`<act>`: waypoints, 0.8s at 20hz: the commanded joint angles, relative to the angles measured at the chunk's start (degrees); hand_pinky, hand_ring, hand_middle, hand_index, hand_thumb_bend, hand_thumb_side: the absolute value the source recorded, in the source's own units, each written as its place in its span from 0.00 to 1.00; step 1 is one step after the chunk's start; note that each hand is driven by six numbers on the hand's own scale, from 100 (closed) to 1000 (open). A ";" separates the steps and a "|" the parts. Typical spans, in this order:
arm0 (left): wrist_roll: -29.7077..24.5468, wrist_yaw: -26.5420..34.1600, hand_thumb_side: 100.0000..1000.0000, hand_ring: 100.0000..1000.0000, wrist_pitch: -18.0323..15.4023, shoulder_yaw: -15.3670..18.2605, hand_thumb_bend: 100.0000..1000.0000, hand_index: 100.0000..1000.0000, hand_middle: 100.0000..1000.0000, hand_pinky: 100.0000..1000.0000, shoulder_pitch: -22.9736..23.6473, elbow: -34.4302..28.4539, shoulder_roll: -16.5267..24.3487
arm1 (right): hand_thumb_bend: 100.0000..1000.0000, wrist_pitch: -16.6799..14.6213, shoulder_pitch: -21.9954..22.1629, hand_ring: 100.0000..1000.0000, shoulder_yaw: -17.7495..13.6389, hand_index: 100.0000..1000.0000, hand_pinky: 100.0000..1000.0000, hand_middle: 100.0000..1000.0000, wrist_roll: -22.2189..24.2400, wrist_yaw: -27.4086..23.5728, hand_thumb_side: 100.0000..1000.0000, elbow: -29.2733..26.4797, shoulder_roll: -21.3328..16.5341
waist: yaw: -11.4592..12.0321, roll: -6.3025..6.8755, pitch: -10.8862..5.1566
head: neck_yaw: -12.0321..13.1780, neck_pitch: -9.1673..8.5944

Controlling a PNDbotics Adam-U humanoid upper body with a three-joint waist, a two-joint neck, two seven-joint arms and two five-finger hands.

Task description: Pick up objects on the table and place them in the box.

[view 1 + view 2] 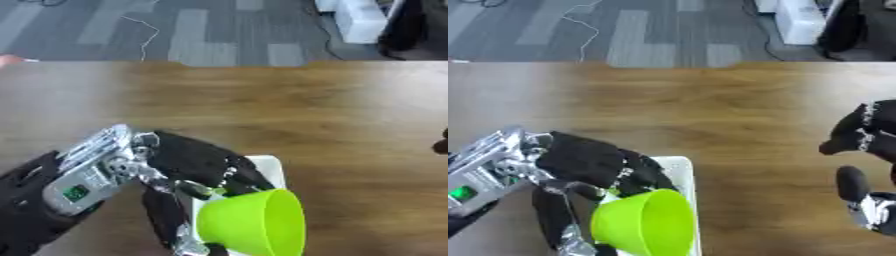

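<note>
My left hand [188, 167] comes in from the lower left and is shut on a lime-green cup [254, 223], fingers curled over its base and the thumb down its near side. The cup is tipped on its side with the mouth facing right. It hangs over a white box [269, 167] at the bottom centre, of which only the far edge and right rim show. My right hand [866, 150] shows at the right edge of the right eye view, above the bare table, fingers relaxed and holding nothing.
The brown wooden table [262, 105] fills the middle of the view. Its far edge runs along the top, with grey carpet, a loose cable [144, 32] and white equipment [359, 20] on the floor beyond.
</note>
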 commanded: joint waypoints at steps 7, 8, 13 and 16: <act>0.99 -11.37 1.00 1.00 -10.59 1.03 0.89 1.00 1.00 1.00 -3.14 -0.97 0.46 | 0.05 -0.06 -1.05 0.28 -0.70 0.45 0.04 0.36 1.31 -1.20 1.00 -0.75 -1.45 | -0.20 0.01 -0.94 | -0.18 0.11; 0.87 -12.92 1.00 1.00 -11.41 0.90 0.78 1.00 1.00 1.00 -3.28 -0.97 0.40 | 0.05 -0.05 -1.08 0.28 -0.71 0.45 0.04 0.36 1.37 -1.27 1.00 -0.75 -1.46 | -0.22 0.02 -0.94 | -0.16 0.15; 0.21 -18.36 0.48 1.00 -12.15 0.36 0.30 1.00 1.00 1.00 -3.53 -0.97 0.30 | 0.05 -0.02 -1.22 0.28 -0.78 0.45 0.04 0.36 1.61 -1.53 1.00 -0.75 -1.50 | -0.32 0.10 -0.93 | -0.13 0.27; 2.30 -19.58 0.40 1.00 -11.42 0.15 0.14 1.00 1.00 1.00 -3.65 -0.97 0.30 | 0.05 0.02 -1.25 0.28 -0.81 0.45 0.04 0.36 1.73 -1.64 1.00 -0.75 -1.51 | -0.35 0.12 -0.93 | -0.14 0.33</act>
